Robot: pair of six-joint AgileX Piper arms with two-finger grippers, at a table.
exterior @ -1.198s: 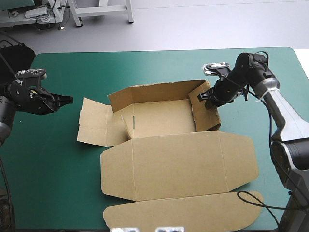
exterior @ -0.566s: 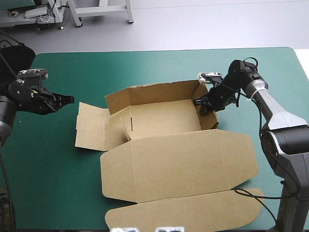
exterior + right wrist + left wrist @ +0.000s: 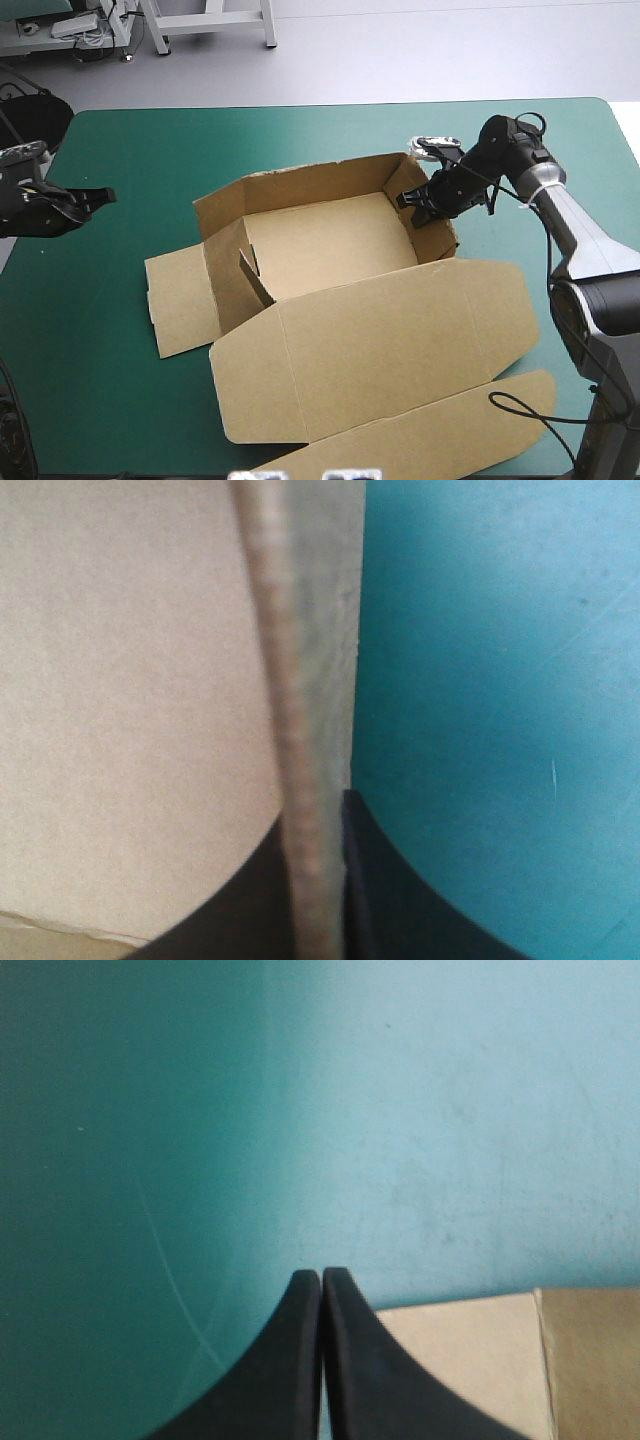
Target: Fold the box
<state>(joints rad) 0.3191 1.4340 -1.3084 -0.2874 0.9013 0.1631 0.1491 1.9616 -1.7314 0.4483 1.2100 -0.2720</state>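
Note:
The brown box [image 3: 320,245] sits mid-table, turned a little, with its back wall and both side walls raised. Its wide lid [image 3: 380,340] lies flat toward the near edge, and a side flap [image 3: 180,300] lies flat on the left. My right gripper [image 3: 415,205] is shut on the top of the right wall. In the right wrist view the board's edge [image 3: 295,730] runs between the right gripper [image 3: 312,825]. My left gripper [image 3: 100,195] is shut and holds nothing, well left of the box. The left wrist view shows the left gripper [image 3: 322,1276] over teal-green cover, a corner of board [image 3: 470,1360] beside it.
The teal-green cover [image 3: 130,390] stretches around the box on all sides. The lid's outer flap [image 3: 430,440] reaches almost to the table's near edge. The rounded far right corner of the table [image 3: 600,105] lies just behind the right arm.
The box has slid left and turned, its walls standing higher, with the right gripper still on the right wall. The left gripper has drawn back toward the table's left edge.

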